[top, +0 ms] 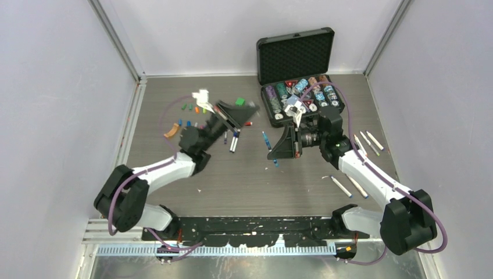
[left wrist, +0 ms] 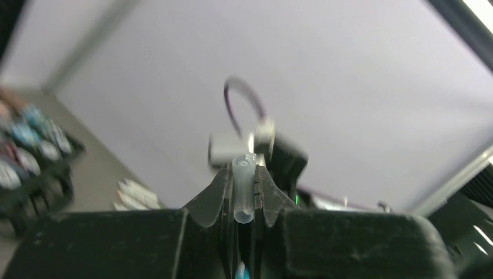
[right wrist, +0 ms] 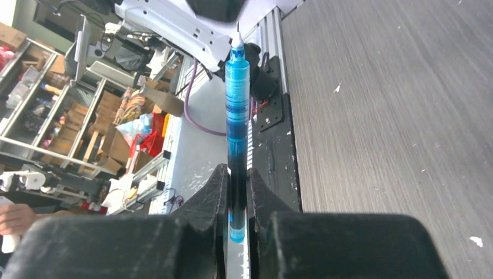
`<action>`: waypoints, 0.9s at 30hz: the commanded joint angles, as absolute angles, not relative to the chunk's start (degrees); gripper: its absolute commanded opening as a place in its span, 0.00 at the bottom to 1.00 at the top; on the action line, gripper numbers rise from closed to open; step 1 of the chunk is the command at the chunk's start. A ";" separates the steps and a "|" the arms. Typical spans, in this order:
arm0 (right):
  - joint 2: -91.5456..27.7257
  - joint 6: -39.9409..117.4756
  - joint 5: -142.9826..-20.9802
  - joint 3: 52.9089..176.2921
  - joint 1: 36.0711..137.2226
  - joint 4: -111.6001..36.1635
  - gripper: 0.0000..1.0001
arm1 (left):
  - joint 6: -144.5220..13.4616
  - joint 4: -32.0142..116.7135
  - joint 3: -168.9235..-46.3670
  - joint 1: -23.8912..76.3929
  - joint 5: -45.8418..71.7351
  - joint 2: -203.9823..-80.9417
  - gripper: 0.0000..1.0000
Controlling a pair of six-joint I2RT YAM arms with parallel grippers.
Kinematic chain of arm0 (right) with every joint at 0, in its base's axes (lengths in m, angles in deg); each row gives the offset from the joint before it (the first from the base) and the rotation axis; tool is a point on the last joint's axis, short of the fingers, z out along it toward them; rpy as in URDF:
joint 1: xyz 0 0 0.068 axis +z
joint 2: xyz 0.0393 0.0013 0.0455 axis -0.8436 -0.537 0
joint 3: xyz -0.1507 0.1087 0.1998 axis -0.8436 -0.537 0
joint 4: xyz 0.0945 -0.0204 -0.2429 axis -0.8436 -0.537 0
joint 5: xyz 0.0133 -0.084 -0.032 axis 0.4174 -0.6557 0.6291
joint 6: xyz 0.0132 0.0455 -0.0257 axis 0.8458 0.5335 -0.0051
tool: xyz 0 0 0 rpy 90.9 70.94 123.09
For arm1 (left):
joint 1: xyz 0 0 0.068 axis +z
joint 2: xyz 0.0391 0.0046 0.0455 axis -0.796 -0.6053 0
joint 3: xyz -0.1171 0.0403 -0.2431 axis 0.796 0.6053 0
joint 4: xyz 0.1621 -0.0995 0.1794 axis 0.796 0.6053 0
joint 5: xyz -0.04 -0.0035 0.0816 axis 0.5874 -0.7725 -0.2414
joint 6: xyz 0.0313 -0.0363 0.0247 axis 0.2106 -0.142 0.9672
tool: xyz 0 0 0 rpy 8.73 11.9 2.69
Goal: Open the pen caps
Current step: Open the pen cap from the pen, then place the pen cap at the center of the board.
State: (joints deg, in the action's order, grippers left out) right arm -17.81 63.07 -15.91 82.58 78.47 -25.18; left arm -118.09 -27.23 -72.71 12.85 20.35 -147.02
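Observation:
My left gripper (left wrist: 244, 174) is shut on a small translucent white pen cap (left wrist: 244, 192), which stands upright between the jaws with its top poking above them. In the top view this gripper (top: 247, 115) hangs over the middle back of the table. My right gripper (right wrist: 237, 200) is shut on the lower end of a blue pen (right wrist: 237, 104), whose bare pointed tip faces away from the jaws with no cap on it. It (top: 273, 154) sits right of centre in the top view. Loose coloured caps (top: 189, 108) lie at the back left, and two pens (top: 234, 142) lie below the left gripper.
An open black case (top: 296, 55) of round chips stands at the back right. A small green cube (top: 239, 102) lies near the left gripper and an orange piece (top: 170, 131) at the far left. More pens (top: 367, 141) and two others (top: 349, 186) lie on the right.

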 commanded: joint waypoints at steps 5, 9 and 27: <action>-17.98 55.33 -15.24 81.82 80.19 -32.21 0.00 | -120.13 -26.95 -87.91 26.36 17.66 -142.05 0.00; -17.17 47.57 -17.85 83.90 80.15 -40.64 0.00 | -122.15 -21.94 -89.19 29.40 19.99 -140.66 0.00; -16.46 22.91 -50.59 86.03 79.32 -67.62 0.00 | -80.87 79.64 -91.73 39.11 12.05 -120.46 0.00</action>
State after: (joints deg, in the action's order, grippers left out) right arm -14.62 24.88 -43.10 84.79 79.52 -65.88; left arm -96.84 53.10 -86.30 38.64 19.17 -118.50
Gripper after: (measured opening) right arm 0.147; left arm 0.109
